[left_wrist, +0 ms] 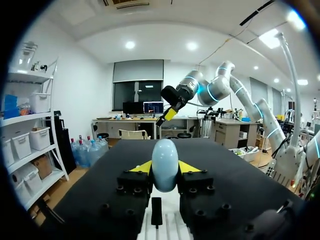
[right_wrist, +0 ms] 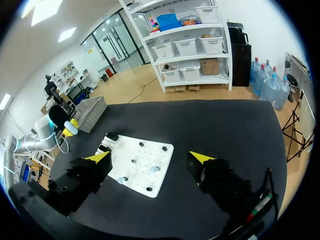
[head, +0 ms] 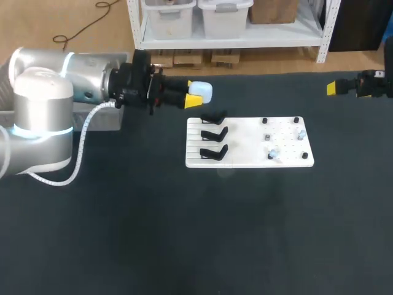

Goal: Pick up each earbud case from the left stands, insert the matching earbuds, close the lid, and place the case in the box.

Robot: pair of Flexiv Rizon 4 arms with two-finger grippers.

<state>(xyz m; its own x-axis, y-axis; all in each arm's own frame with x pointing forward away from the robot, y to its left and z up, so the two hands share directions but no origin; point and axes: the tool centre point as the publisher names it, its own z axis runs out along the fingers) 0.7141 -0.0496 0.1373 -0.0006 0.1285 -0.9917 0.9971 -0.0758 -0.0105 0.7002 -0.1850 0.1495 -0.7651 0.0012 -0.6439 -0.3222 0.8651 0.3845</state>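
My left gripper (head: 195, 94) hangs above the table just behind the white board (head: 249, 161) and is shut on a pale blue earbud case (head: 202, 92). In the left wrist view the case (left_wrist: 165, 169) stands upright between the yellow fingertips (left_wrist: 142, 167), lid closed. Three black stands (head: 214, 134) on the board's left side are empty. Small earbuds (head: 272, 153) sit among the pegs on its right side. My right gripper (head: 344, 88) is at the far right edge, open and empty. In its own view it (right_wrist: 150, 159) stands high over the table beside the board (right_wrist: 142, 167).
A grey mesh box (right_wrist: 92, 112) stands at the table's left edge, behind my left arm (right_wrist: 47, 130). Black pegs (head: 264, 121) stick up from the board's corners. Wide dark tabletop lies in front of the board.
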